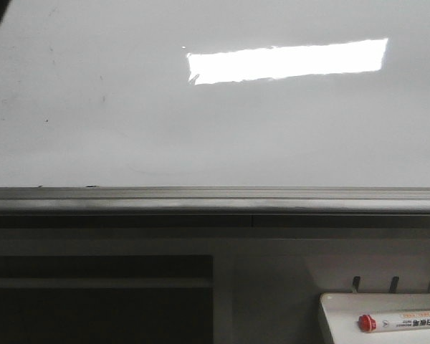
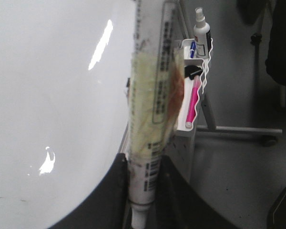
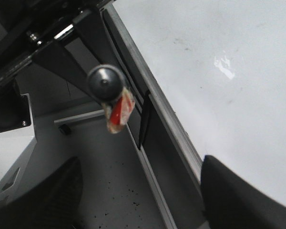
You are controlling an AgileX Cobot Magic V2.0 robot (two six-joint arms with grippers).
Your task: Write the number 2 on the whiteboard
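A glossy whiteboard (image 1: 129, 129) fills the upper front view, bare of any drawn number, a bright strip of reflected light (image 1: 287, 60) across it; a grey metal rail (image 1: 215, 203) runs along its lower edge. At lower right, a small white tray (image 1: 340, 319) holds a red-capped marker (image 1: 401, 320). The left gripper (image 2: 143, 191) pinches a tape-wrapped marker (image 2: 150, 105) beside the board — a side tray (image 2: 198, 86) holds pens and a spray bottle (image 2: 201, 29). The right gripper (image 3: 138, 195) is spread wide, holding nothing.
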